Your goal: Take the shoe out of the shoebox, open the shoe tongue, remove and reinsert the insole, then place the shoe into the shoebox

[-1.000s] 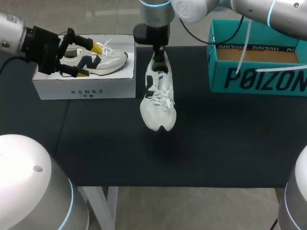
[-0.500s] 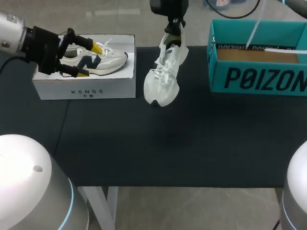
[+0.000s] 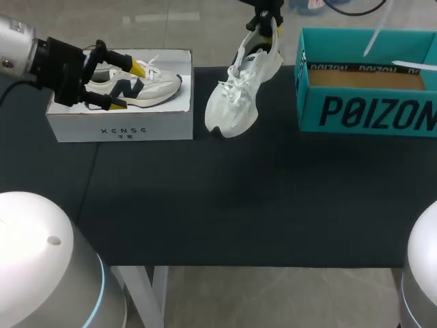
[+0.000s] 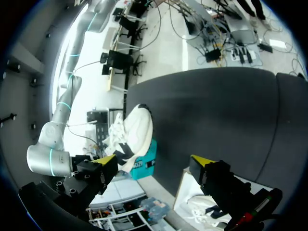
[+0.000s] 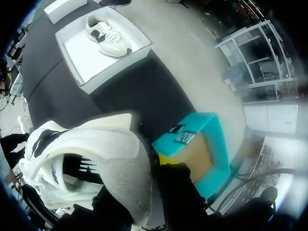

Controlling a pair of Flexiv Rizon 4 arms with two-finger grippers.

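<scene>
1. The white shoe (image 3: pixel 239 92) hangs below the right pincer (image 3: pixel 265 19). It is held at the heel with its toe sloping down and away toward the left arm's side. From the head view the toe looks clear of the table (image 3: pixel 239 205), though I cannot be sure.

2. The right pincer is clenched on the shoe's heel collar. In the right wrist view one yellow-tipped finger presses the outside of the heel, and the other is hidden inside the shoe's opening.

3. The teal shoebox (image 3: pixel 369 113) stands just beside and below this pincer, on the side away from the left arm. Its top is open, and only a bare brown floor shows inside.

4. Progress, as I judge it: the shoe is out of the shoebox, so that step is done. The pictures do not show the tongue's position or whether the insole is seated, so I cannot tell whether the insole work is finished or not yet begun.

5. At the least, setting the shoe into the teal shoebox is left to do. The heel-up grip so near the box's rim would suit that move.

6. The left pincer (image 3: pixel 127 86) is well apart from the held shoe. It is released, with its fingers spread, and hovers over a second shoe (image 3: pixel 153 87) lying in a white box (image 3: pixel 123 126).
</scene>
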